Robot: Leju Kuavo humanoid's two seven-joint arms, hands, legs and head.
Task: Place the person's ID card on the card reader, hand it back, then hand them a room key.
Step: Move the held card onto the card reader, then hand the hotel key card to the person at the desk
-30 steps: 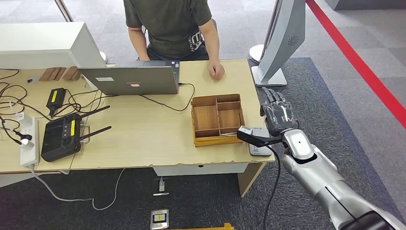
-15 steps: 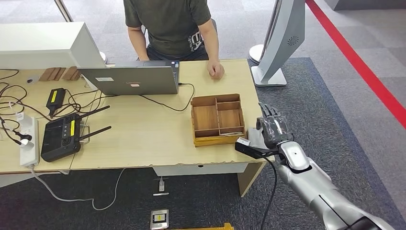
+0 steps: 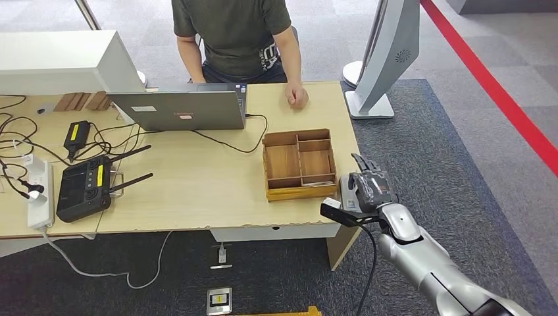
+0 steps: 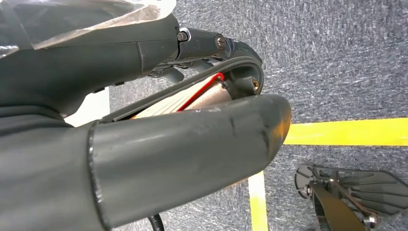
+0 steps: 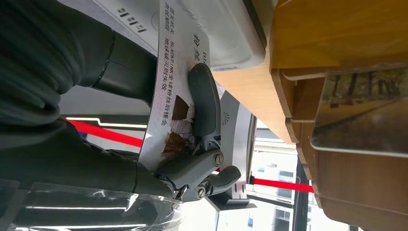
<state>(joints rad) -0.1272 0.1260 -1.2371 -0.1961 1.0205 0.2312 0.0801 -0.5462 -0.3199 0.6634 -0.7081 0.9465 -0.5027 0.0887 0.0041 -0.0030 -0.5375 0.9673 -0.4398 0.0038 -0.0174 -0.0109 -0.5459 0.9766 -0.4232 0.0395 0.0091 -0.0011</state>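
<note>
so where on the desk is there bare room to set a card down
The widest bare patch lies between the black controller and the wooden tray, in front of the laptop. The left end is crowded with cables and a power strip.

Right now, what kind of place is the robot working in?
Probably an office or lab set up as a mock reception desk. A person sits across a wooden table with a laptop, cables and a remote controller, on grey carpet with a red barrier belt strung above it.
</note>
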